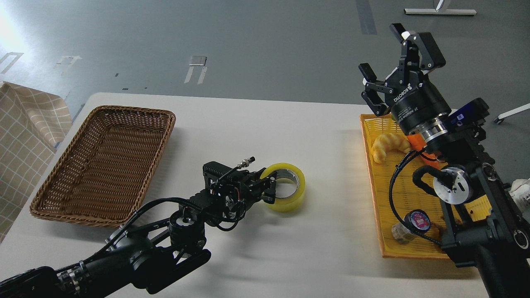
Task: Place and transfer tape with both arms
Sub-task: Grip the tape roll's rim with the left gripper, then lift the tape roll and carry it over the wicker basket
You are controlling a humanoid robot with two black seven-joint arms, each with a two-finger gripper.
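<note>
Head view: the left gripper (271,188) is closed on the near-left rim of the tape (285,187), mid-table (232,120) between both baskets. The right gripper (391,70) hangs wide open and empty above the yellow tray (374,198). A rim-only pinch could let the roll swing or slip.

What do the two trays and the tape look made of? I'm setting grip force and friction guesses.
Brown basket: woven wicker or rattan, matte, visible weave. Yellow tray: likely moulded plastic, fine mesh, slightly glossy. Tape: translucent yellow plastic film, shiny, on a pale core of unclear material.
</note>
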